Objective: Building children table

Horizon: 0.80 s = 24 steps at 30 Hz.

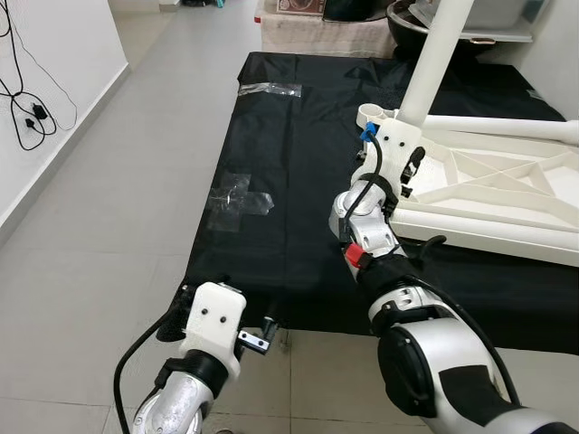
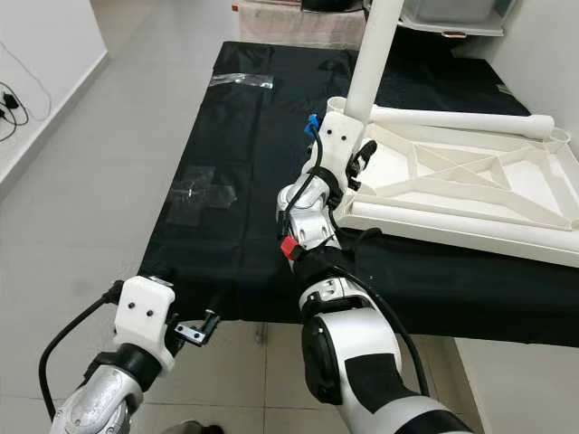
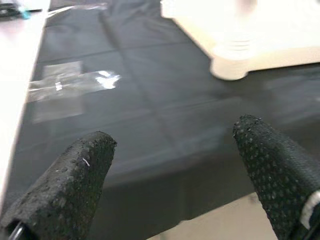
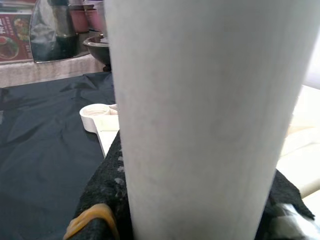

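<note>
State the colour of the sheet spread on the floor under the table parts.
Black: the sheet shows best in the left eye view.

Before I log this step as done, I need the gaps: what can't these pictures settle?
- Whether the leg is seated in its socket: the right gripper covers the joint in the eye views, and the leg blocks the right wrist view.
- Leg's top: cut off by the frame edge.
- Tabletop: far side cut off at the right edge.
- Left wrist view: tabletop corner blurred.
</note>
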Tool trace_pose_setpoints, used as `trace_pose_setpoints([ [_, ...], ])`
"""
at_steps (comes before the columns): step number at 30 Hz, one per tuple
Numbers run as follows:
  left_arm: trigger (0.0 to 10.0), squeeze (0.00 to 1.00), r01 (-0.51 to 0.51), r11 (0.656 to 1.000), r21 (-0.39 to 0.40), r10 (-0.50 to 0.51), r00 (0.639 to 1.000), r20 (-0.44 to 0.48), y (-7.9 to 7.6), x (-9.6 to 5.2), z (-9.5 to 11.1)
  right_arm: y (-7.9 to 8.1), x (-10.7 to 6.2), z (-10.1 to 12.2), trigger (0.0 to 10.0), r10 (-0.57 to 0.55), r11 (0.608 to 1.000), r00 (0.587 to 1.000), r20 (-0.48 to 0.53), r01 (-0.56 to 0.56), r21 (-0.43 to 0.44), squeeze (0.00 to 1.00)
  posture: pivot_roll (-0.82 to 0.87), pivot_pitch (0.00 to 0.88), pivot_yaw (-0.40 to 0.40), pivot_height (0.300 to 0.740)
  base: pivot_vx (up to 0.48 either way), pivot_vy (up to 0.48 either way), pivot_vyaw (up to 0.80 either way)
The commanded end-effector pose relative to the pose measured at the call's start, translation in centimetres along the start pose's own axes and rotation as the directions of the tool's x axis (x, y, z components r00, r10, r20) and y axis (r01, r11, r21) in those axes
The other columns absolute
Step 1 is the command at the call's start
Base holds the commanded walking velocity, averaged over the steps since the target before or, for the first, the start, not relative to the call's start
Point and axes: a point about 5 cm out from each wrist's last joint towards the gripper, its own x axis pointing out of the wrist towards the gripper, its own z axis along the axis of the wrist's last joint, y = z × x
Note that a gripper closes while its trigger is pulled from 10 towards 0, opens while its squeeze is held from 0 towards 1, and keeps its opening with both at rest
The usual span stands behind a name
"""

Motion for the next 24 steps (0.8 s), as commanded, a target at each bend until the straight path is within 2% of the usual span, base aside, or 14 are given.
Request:
trace_pose_setpoints([
  [1,10.0,0.00,0.030,0.999,-0.015,-0.029,0.999,0.024,-0.4,-0.3,0.4,-1.5,0.3,-2.0,0.0,-0.092,0.995,0.992,-0.089,0.090,-0.029,0.00,0.11,0.141,-0.066,0.740,0.000,0.000,0.00],
  [2,10.0,0.00,0.042,0.999,-0.016,-0.041,0.999,0.035,-0.6,-0.3,0.6,-1.4,0.1,-2.0,3.0,-0.094,0.995,0.992,-0.088,0.092,-0.028,0.00,0.11,0.140,-0.066,0.740,0.000,0.000,0.00],
  [3,10.0,0.00,0.054,0.998,-0.016,-0.054,0.998,0.040,-0.8,-0.4,0.6,-1.0,0.0,-1.7,10.0,-0.064,0.998,0.995,-0.077,0.063,-0.014,0.00,0.11,0.135,-0.064,0.740,0.000,0.000,0.00],
  [6,10.0,0.00,0.064,0.998,-0.014,-0.063,0.997,0.036,-1.0,-0.4,0.5,-0.4,-0.2,-1.3,10.0,0.001,1.000,0.999,-0.054,0.000,0.014,0.00,0.11,0.130,-0.063,0.740,0.000,0.000,0.00],
  [7,10.0,0.00,0.066,0.998,-0.013,-0.066,0.997,0.030,-1.1,-0.4,0.4,-0.1,-0.3,-1.2,10.0,0.038,0.999,0.998,-0.047,-0.037,0.019,1.00,0.11,0.126,-0.063,0.740,0.000,0.000,0.00],
  [13,10.0,0.00,0.070,0.997,-0.014,-0.069,0.997,0.025,-1.2,-0.4,0.2,-0.1,-0.3,-1.1,10.0,0.067,0.998,0.997,-0.027,-0.067,0.011,1.00,0.11,0.118,-0.064,0.740,0.000,0.000,0.00],
  [14,10.0,0.00,0.069,0.998,-0.011,-0.068,0.997,0.024,-1.1,-0.4,0.1,0.0,-0.4,-1.0,10.0,0.095,0.995,0.995,-0.018,-0.095,0.018,0.00,0.11,0.114,-0.060,0.740,0.000,0.000,0.00],
  [18,10.0,0.00,0.066,0.998,-0.008,-0.066,0.998,0.024,-1.0,-0.4,0.1,-0.3,-0.3,-1.0,10.0,0.149,0.988,0.989,0.009,-0.149,0.024,0.00,0.11,0.112,-0.060,0.740,0.000,0.000,0.00],
  [19,10.0,0.00,0.065,0.998,-0.007,-0.065,0.998,0.023,-1.0,-0.3,0.1,-0.4,-0.1,-0.8,10.0,0.221,0.975,0.974,0.043,-0.222,0.014,0.00,0.10,0.114,-0.059,0.740,0.000,0.000,0.00],
  [24,10.0,0.00,0.064,0.998,-0.008,-0.064,0.998,0.021,-1.1,-0.3,0.0,-0.9,0.3,-0.8,10.0,0.320,0.947,0.945,0.068,-0.321,0.005,0.00,0.10,0.119,-0.060,0.740,0.000,0.000,0.00],
])
